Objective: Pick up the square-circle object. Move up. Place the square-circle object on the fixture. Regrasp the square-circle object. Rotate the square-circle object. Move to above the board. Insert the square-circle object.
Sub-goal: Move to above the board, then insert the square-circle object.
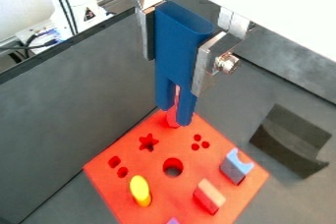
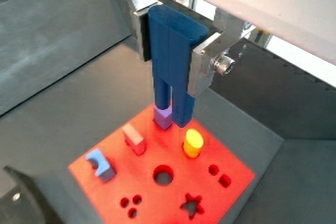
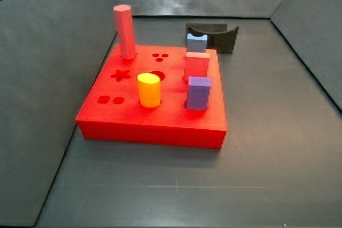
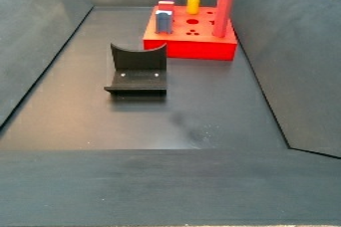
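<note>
Item: my gripper (image 1: 176,59), seen in both wrist views, its two fingers (image 1: 210,63) shut on nothing. The fingers are dark blue and hang upright, clear of the floor, with their lower end pointing down over the board (image 1: 121,165). That end touches nothing below. Item: the board, red, flat on the dark floor, listed left to right in a side view. On its far left stands a tall red cylinder (image 3: 123,30). Just right of it, in the top face, are a star cut-out (image 3: 122,74) and a cluster of small round holes (image 3: 160,57). Near the middle stands a yellow cylinder (image 3: 150,89), upright beside a large round hole. On the right, a purple block (image 3: 198,93) stands nearest, a red block (image 3: 198,65) behind it, and a light-blue-topped peg (image 3: 197,42) farthest back. Item: the fixture (image 3: 214,34), dark and open-fronted, on the floor just beyond the board's far right corner, apart from it and carrying nothing.
</note>
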